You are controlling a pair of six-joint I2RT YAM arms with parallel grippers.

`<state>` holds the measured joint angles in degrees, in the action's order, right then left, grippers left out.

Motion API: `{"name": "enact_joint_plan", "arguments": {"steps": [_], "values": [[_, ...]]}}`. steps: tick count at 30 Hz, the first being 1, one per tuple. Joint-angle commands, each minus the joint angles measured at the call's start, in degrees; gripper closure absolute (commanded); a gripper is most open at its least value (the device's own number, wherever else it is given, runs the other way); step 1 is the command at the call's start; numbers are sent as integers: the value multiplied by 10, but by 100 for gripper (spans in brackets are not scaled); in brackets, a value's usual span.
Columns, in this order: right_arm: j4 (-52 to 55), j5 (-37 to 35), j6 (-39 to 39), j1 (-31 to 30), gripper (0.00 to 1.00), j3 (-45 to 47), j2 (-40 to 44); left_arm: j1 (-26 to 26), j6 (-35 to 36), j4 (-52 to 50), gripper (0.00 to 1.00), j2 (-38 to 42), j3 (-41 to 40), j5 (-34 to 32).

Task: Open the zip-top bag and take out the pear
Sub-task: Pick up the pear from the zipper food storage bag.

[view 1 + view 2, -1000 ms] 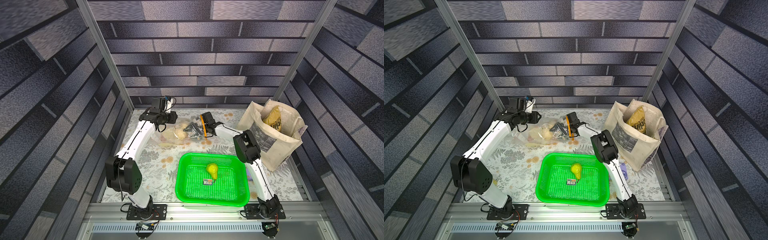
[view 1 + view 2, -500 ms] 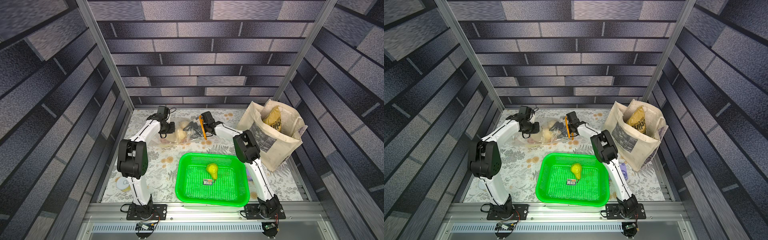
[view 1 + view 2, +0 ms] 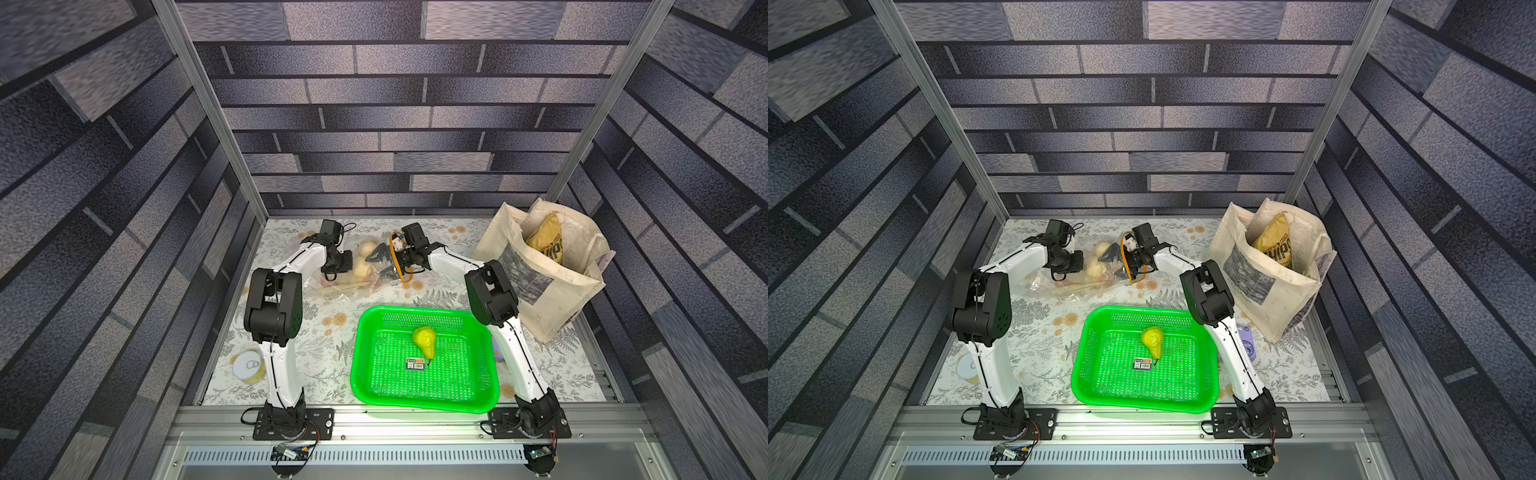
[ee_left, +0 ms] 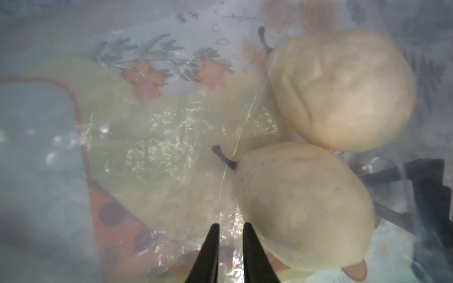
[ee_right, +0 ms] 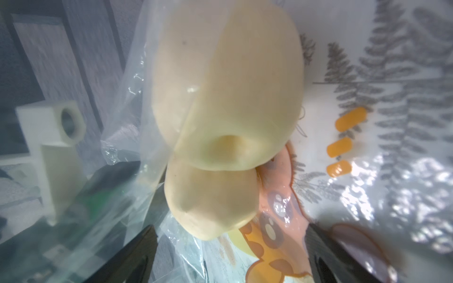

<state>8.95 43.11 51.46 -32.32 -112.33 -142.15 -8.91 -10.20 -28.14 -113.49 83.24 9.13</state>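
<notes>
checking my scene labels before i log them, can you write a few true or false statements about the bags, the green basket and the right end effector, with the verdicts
1. A yellow pear lies in the green plastic basket. True.
2. The clear crinkly zip-top bag holds no fruit. False: two pale pears show inside it.
3. The right end effector is open. True: its jaws stand wide apart.
4. The cream canvas tote bag is empty. False: a yellow chips packet stands in it.
5. The silver tin can sits in the basket. False: it stands on the floral tablecloth, outside the basket.
</notes>
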Motion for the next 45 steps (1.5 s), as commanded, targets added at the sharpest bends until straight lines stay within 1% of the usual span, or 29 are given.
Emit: {"name": "enact_joint_plan", "arguments": {"steps": [1, 5, 11, 18, 22, 28, 30, 35, 38, 43, 45], "values": [[12, -7, 2, -6, 4, -23, -20, -2, -11, 13, 80, -6, -10, -2], [14, -12, 4, -7, 4, -32, -25, -2, -9, 15, 80, -4, -13, -14], [33, -30, 10, -10, 4, -62, -44, -3, -2, 18, 80, -15, -8, 3], [29, -33, 31, -18, 14, -86, -62, -16, -4, 35, 80, -29, -7, 24], [20, -26, 41, -24, 14, -86, -65, -22, -8, 45, 80, -37, -7, 39], [14, -11, 42, -36, 16, -87, -65, -20, -16, 53, 80, -34, -2, 44], [14, -6, 41, -36, 19, -86, -62, -18, -16, 53, 79, -32, 2, 45], [19, -2, 29, -36, 35, -76, -51, -8, -11, 44, 78, -28, 17, 49], [26, -3, 22, -33, 39, -65, -42, 2, -5, 40, 76, -15, 19, 52], [9, -15, 19, -18, 44, -13, -7, 24, 10, 15, 74, 11, 33, 56], [0, -16, 19, -10, 45, 4, 4, 29, 22, 10, 71, 32, 34, 60]]}}
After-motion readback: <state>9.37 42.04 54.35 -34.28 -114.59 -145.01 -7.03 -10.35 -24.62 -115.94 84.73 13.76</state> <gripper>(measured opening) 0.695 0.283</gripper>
